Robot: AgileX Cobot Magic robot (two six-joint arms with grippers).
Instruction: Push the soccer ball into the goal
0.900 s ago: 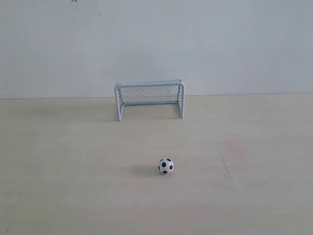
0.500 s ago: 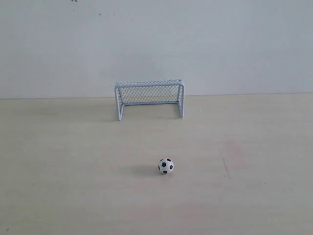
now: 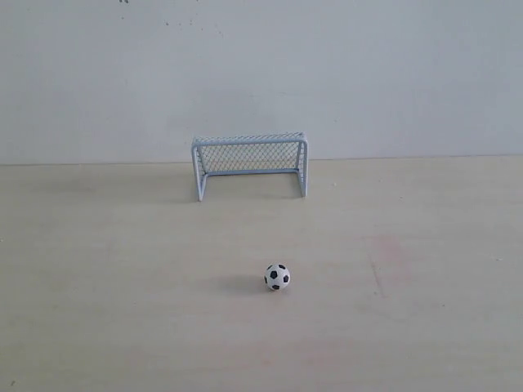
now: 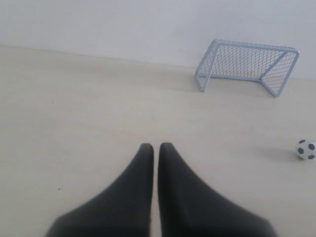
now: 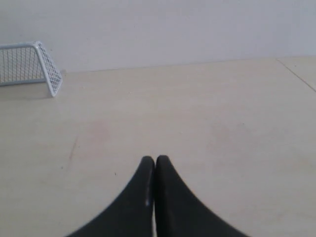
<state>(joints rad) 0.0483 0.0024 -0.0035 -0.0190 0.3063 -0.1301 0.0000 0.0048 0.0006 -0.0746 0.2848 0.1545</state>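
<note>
The soccer ball [image 3: 277, 277], small and white with black patches, rests on the pale wooden table in front of the goal [image 3: 250, 165], which stands at the back by the wall with its mouth facing the ball. The left wrist view holds the ball [image 4: 306, 149] far off to one side and the goal [image 4: 247, 65] beyond. My left gripper [image 4: 155, 146] is shut with nothing in it, well short of the ball. My right gripper [image 5: 155, 159] is shut and empty; one end of the goal [image 5: 30, 66] shows in its view, the ball does not. Neither gripper appears in the exterior view.
A plain white wall [image 3: 261, 73] rises right behind the goal. A faint reddish stain and a thin dark scratch [image 3: 377, 278] mark the tabletop to the right of the ball. A table seam [image 5: 296, 74] shows in the right wrist view.
</note>
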